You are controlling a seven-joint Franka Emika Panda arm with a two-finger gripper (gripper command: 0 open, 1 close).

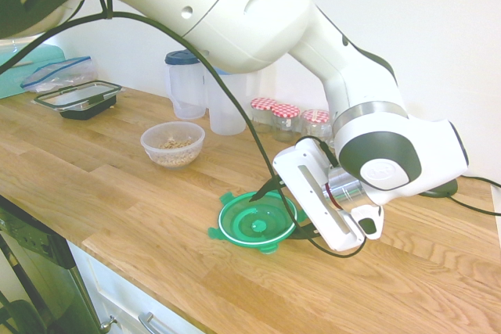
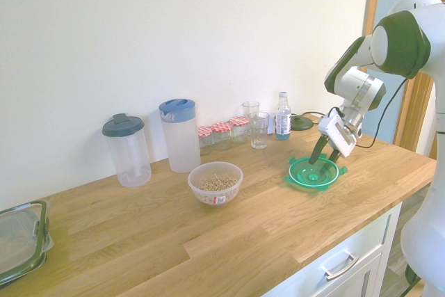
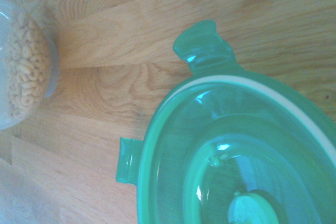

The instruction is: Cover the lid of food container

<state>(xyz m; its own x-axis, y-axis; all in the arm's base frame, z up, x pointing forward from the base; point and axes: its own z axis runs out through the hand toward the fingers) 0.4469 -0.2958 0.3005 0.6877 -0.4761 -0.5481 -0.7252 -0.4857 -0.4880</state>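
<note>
Fingers (image 1: 262, 191) spread wide, nothing held between them. Gripper (image 1: 280, 210) angled downward over the lid (image 1: 257, 222), one dark finger reaching over the far rim into the dish of the lid, the other at the rim on the arm's side; contact with the plastic cannot be told. In the second exterior view, gripper (image 2: 323, 155) seen just above the lid (image 2: 313, 172).

Lid lying with white rim seal and green centre knob facing up, flat on the wooden worktop (image 1: 109, 209), clip tabs sticking out around the edge. In the wrist view, lid (image 3: 210, 145) filling the lower right of the frame, two tabs visible, knob near the bottom edge.

Food container (image 1: 172, 144) standing uncovered on the worktop, well apart from the lid, holding brownish cereal rings. Same bowl (image 2: 215, 183) near the middle of the counter in the second exterior view, and at the edge of the wrist view (image 3: 23, 72).

Behind, along the wall: two tall jugs (image 2: 179, 135) with dark and blue tops, red-lidded jars (image 1: 275, 116), drinking glasses (image 2: 259, 130), a small bottle (image 2: 282, 117). Rectangular clear box (image 1: 80, 99) at the far end of the worktop.
</note>
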